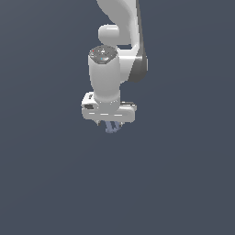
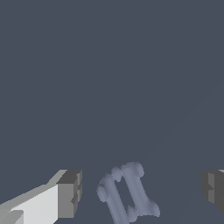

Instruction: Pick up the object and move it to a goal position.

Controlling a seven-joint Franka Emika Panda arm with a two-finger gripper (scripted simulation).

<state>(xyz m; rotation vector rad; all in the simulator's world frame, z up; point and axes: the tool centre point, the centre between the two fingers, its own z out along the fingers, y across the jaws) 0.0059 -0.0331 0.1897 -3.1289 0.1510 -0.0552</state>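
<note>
**At frame centre: gripper poised over the object, grasp not yet closed**

In the middle of the exterior view, a white Franka arm (image 1: 114, 41) pointing straight down, gripper (image 1: 110, 125) just below the wrist block. Directly beneath it, slightly below centre frame, the object (image 1: 111, 127): a tiny lavender-blue piece, partly masked by the gripper body, so contact with the fingers hard to judge from here. All around, plain dark grey-blue ground (image 1: 183, 183).

In the wrist view, near the lower edge, the same object (image 2: 127, 194), seen as two curved pale-blue bars joined with knobbed ends. To either side along the lower edge, the dark fingertips (image 2: 70, 192), spread wide and well apart from the object, with clear gaps on both sides. Nothing pinched.

Step in hand, judging from this: the approach, with the object bracketed but not gripped. Next move likely a short descent if needed, then closing squarely across the narrow bars, gently, given the small curved shape and the risk of it twisting or slipping out. Goal position not visible in either view.
</note>
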